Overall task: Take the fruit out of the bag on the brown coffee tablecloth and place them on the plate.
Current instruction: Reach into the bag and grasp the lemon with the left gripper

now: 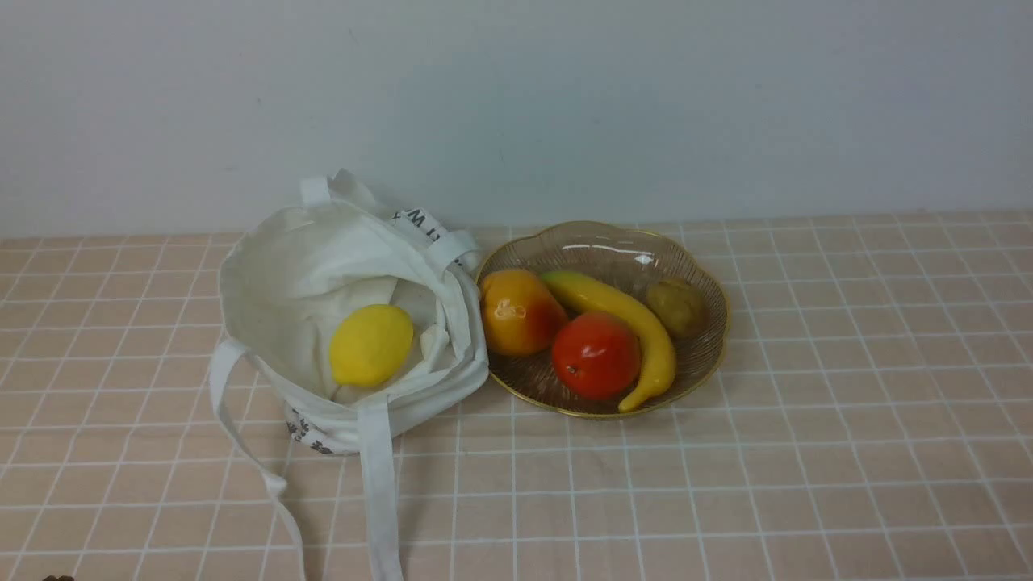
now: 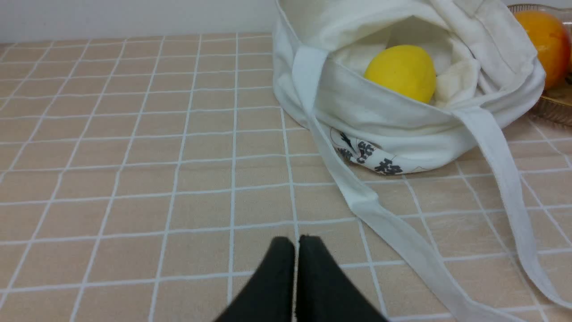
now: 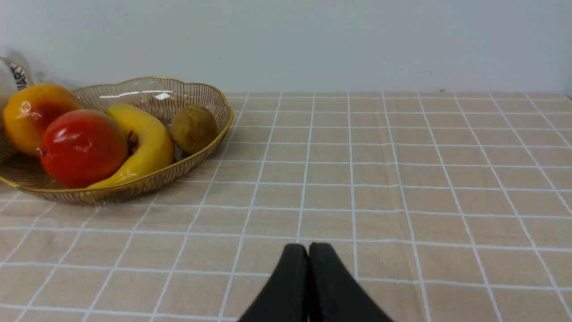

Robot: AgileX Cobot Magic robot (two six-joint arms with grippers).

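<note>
A bright-yellow lemon point(image 1: 370, 344) lies inside the open white canvas bag point(image 1: 299, 282) on the checked brown tablecloth point(image 1: 726, 484). In the left wrist view the lemon point(image 2: 401, 71) shows inside the bag point(image 2: 384, 120). The amber glass plate point(image 1: 702, 355) sits just right of the bag and holds other fruit. My left gripper point(image 2: 296, 241) is shut and empty, low over the cloth, short of the bag's straps. My right gripper point(image 3: 308, 248) is shut and empty over bare cloth, to the right of the plate point(image 3: 196, 156). Neither gripper shows in the front view.
The plate holds a banana point(image 1: 625, 323), a red round fruit point(image 1: 595, 355), an orange-red blotched fruit point(image 1: 516, 311) and a brown kiwi point(image 1: 676, 307). Two long bag straps point(image 1: 379, 492) trail toward the front edge. A pale wall stands behind the table.
</note>
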